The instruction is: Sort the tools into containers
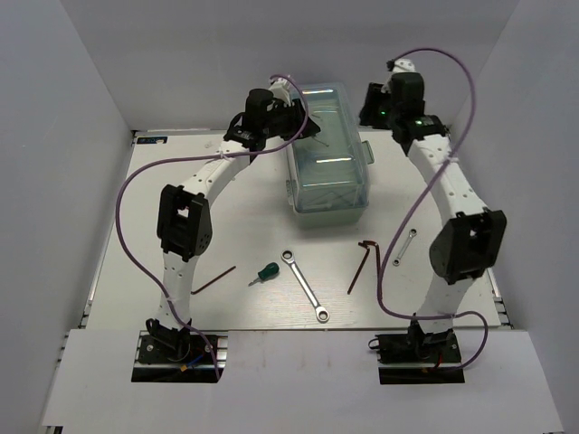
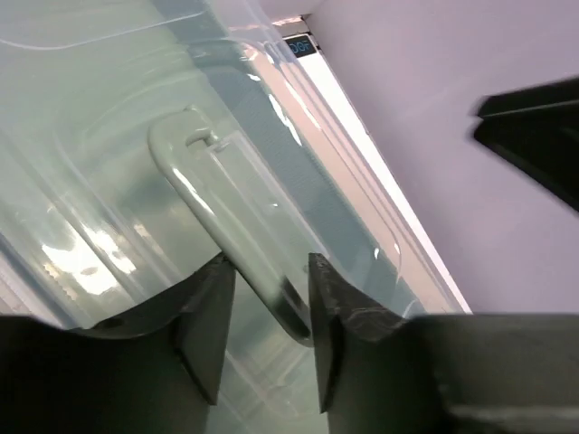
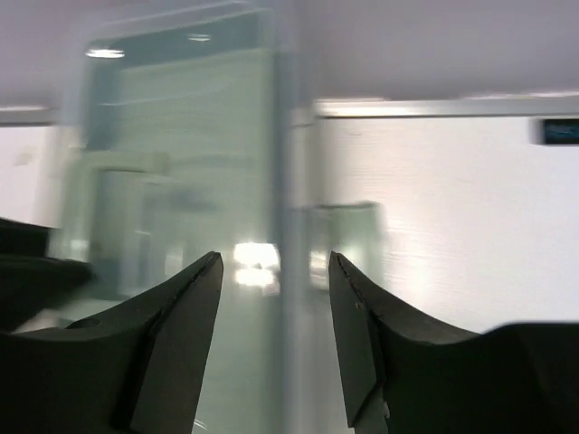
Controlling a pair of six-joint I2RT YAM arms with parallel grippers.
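Toolbox (image 1: 330,172) sits shut on the counter (image 1: 244,217), its lid handle (image 2: 217,199) running between the half-closed fingers (image 2: 204,325) of the left tool (image 2: 267,262); whether they pinch it I cannot tell. Best to seat the bar deep between them before lifting. Right tool (image 3: 274,258) gapes empty beside the box wall, well placed to steady it. Screwdriver (image 1: 264,272), long wrench (image 1: 305,286), short wrench (image 1: 403,247) and hex keys (image 1: 360,262) lie behind both, towards the bases.

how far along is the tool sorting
Done: nothing visibly; the pale mint-green toolbox with translucent lid looks closed. In hand: the left gripper straddles its pale lid handle; the right gripper is open near it. To do: green-handled screwdriver, long silver wrench, short silver wrench, dark L-shaped hex key and thin dark hex key lie on the white table.
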